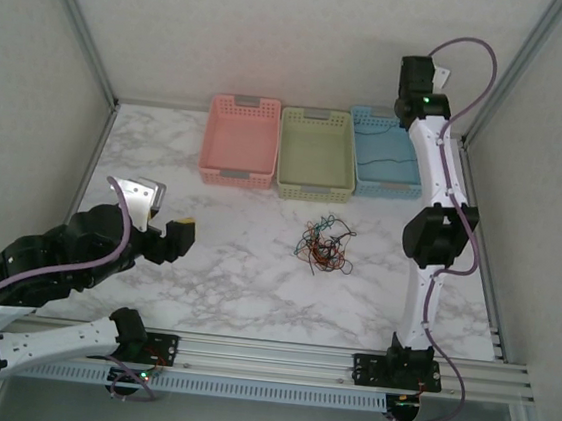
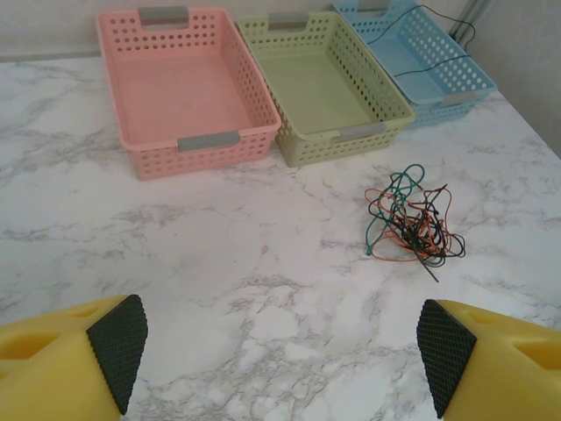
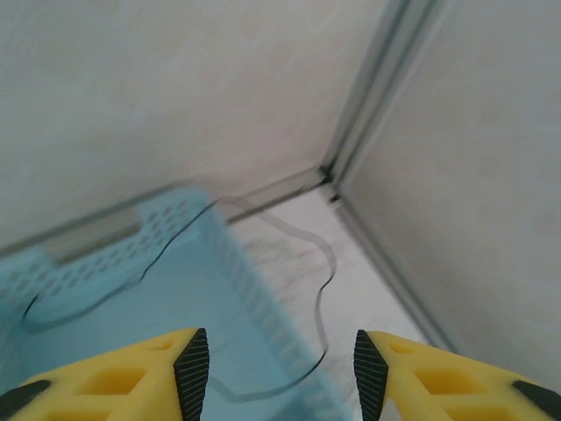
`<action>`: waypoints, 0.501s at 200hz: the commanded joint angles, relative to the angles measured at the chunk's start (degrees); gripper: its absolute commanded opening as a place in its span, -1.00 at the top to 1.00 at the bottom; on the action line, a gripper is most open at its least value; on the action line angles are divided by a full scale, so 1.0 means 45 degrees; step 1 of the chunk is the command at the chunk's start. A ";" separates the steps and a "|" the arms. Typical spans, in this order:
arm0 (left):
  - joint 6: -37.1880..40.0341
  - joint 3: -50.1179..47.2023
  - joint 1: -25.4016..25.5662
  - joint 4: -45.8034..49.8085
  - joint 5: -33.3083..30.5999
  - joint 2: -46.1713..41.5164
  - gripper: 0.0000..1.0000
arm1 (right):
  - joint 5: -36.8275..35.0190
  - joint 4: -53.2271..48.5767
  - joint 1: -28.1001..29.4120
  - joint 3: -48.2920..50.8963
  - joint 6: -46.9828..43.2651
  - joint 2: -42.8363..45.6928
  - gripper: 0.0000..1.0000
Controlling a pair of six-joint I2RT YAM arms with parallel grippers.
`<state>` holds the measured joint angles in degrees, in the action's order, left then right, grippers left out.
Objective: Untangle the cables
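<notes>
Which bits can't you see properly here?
Tangled cables, top view: too small to count or trace the knots.
Black cable, right wrist view: blurred, so its ends are unclear.
Blue basket, left wrist view: far corner cut off by the top edge.

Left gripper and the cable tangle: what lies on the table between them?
Nothing: the left wrist view shows bare marble table between the left gripper and the cable tangle.
</notes>
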<state>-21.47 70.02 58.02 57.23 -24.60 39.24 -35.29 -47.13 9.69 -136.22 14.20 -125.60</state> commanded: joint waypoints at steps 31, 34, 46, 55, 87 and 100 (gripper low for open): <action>-0.0133 -0.0286 -0.0062 -0.0310 -0.0119 -0.0145 -0.66 | 0.3722 0.0161 0.0755 0.3513 0.0133 0.2223 -0.15; -0.0126 -0.0286 -0.0066 -0.0330 -0.0119 -0.0168 -0.66 | 0.4011 0.0152 0.0658 0.3590 0.0257 0.2186 -0.16; -0.0081 -0.0368 -0.0061 -0.0460 -0.0100 -0.0213 -0.66 | 0.4509 0.0058 0.0361 0.3591 0.0431 0.1855 -0.19; -0.0053 -0.0437 -0.0073 -0.0547 -0.0080 -0.0247 -0.66 | 0.4360 -0.0131 0.0237 0.3324 0.0375 0.1453 -0.22; 0.0060 -0.0535 -0.0068 -0.0546 -0.0055 -0.0309 -0.66 | 0.4960 -0.0360 -0.0600 0.2387 0.1494 -0.0178 -0.25; 0.0130 -0.0560 -0.0062 -0.0514 -0.0114 -0.0378 -0.66 | 0.4580 0.0096 -0.0820 0.2489 0.1995 -0.0487 -0.25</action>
<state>-21.43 68.12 58.02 55.48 -24.56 38.52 -15.20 -47.33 8.25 -124.05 17.63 -123.15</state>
